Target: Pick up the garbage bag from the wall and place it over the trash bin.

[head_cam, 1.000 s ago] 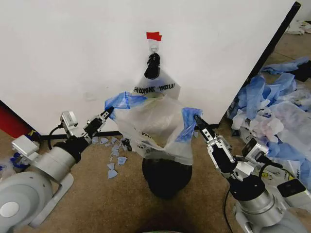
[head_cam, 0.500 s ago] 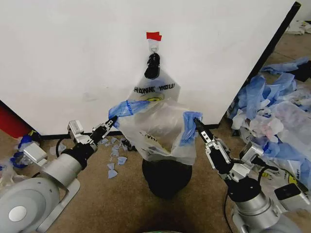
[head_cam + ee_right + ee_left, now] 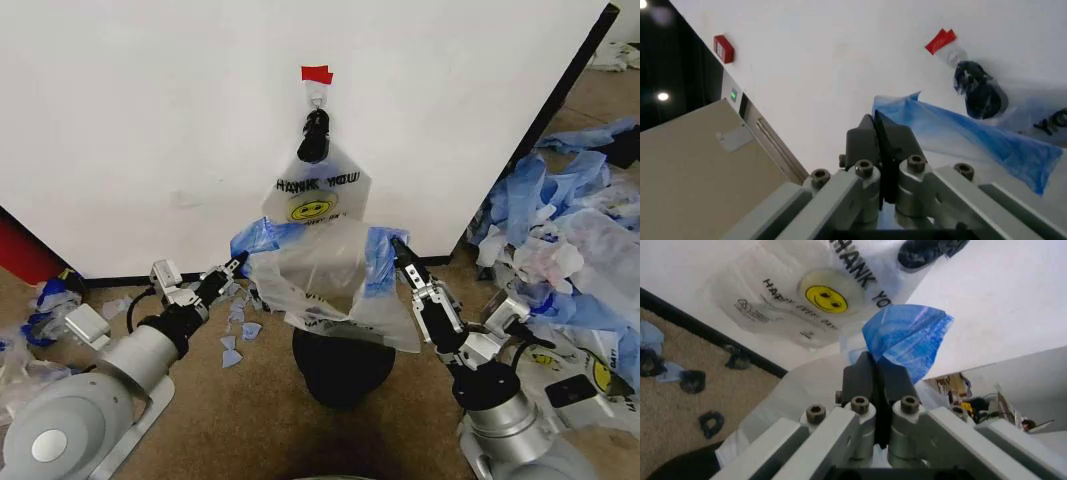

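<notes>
The garbage bag [image 3: 325, 285] hides most of the trash bin [image 3: 343, 368], rim included. Its fine print is too small to read. Bunched black plastic [image 3: 314, 136] covers the THANK YOU bag's [image 3: 318, 190] top.

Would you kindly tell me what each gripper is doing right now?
Left gripper: shut on the garbage bag, at its blue handle.
Right gripper: shut on the garbage bag's other handle.
</notes>
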Controlling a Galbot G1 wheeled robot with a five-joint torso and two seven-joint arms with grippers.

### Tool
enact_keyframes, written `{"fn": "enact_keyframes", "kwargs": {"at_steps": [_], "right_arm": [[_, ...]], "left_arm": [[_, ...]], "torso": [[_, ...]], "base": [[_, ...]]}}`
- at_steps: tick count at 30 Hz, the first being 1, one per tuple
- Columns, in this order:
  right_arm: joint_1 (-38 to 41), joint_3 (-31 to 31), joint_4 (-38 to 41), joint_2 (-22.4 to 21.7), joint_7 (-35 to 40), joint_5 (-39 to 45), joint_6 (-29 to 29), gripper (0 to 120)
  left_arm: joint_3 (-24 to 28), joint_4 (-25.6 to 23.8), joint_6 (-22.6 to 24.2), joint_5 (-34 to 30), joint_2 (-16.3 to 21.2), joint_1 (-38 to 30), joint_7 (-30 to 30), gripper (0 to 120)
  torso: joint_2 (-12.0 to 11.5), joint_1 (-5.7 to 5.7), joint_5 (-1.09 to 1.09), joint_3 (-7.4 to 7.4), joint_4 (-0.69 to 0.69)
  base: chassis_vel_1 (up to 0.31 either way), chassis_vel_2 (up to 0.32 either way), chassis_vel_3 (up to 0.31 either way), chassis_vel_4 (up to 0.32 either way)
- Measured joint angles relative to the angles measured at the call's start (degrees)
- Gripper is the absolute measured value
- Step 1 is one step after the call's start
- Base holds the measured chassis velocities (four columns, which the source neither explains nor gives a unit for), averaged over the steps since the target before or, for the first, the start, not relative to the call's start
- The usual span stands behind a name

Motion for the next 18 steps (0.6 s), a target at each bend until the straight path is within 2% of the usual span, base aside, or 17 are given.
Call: {"fn": "enact_keyframes", "kwargs": {"at_steps": [18], "right_arm": [[7.9, -7.7, -8.4, 3.8, 0.3, -1.7, 0.6, 0]], "left_arm": [[3.3, 0.0, -0.4, 4.4, 0.4, -1.4, 2.4, 0]], "torso": [[0.0, 0.00, 0.00, 0.00, 0.00]], "base": [[0.000, 0.000, 0.000, 0.000]]}}
